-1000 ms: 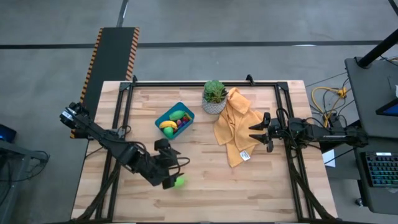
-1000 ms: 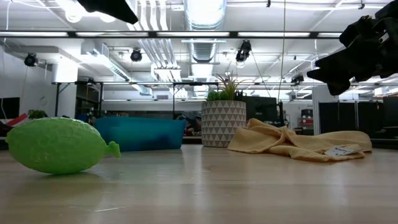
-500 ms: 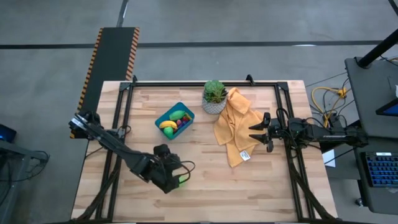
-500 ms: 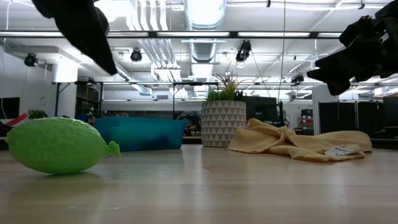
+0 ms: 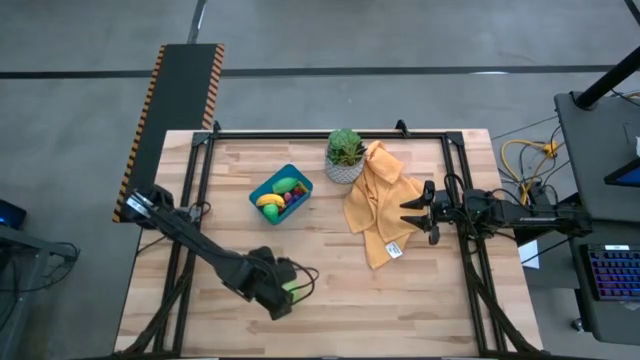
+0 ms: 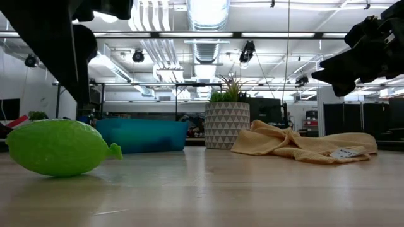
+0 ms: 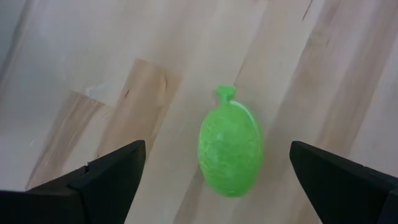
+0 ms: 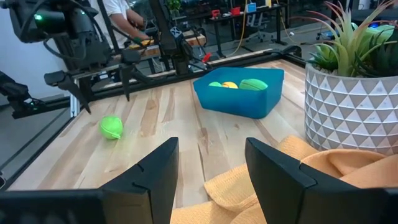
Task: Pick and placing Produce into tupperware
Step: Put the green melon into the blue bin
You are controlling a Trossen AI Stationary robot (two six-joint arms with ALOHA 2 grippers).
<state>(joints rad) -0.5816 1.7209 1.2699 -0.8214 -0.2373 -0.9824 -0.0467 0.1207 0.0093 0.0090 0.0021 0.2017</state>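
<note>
High view. Left gripper (image 5: pixel 287 293) sits over the near-left part of the table (image 5: pixel 330 300), right above a green lime (image 5: pixel 291 290), of which only a sliver shows past the fingers. Blue tub (image 5: pixel 281 193) lies farther back, left of centre, holding a banana (image 5: pixel 268 201), a green piece and small red and purple bits. Plant pot (image 5: pixel 344 156) stands just right of the tub at the far edge. Yellow cloth (image 5: pixel 380 203) is spread right of the pot, touching it. Right gripper (image 5: pixel 409 216) rests at the cloth's right edge, fingers apart, arm reaching in from the right.

Low view. Lime (image 6: pixel 59 147) lies on the wood at near left, its nub pointing right. A dark finger of the left gripper hangs above it at upper left, not touching. Tub (image 6: pixel 142 135) is behind it, pot (image 6: pixel 226 124) to the right of the tub, cloth (image 6: pixel 303 144) farther right. Right arm shows dark at upper right.

Left wrist view. Lime (image 7: pixel 229 149) lies on bare wood, centred between the two fingers (image 7: pixel 106 177), which stand wide apart and clear of it on both sides.

Right wrist view. Fingers (image 8: pixel 155 171) apart over the cloth (image 8: pixel 267 180). Tub (image 8: pixel 239 92) with produce ahead, pot (image 8: pixel 348 106) beside it. Lime (image 8: pixel 112 127) lies on the wood beyond, under the left arm (image 8: pixel 74 37). A person shows in the room behind.
</note>
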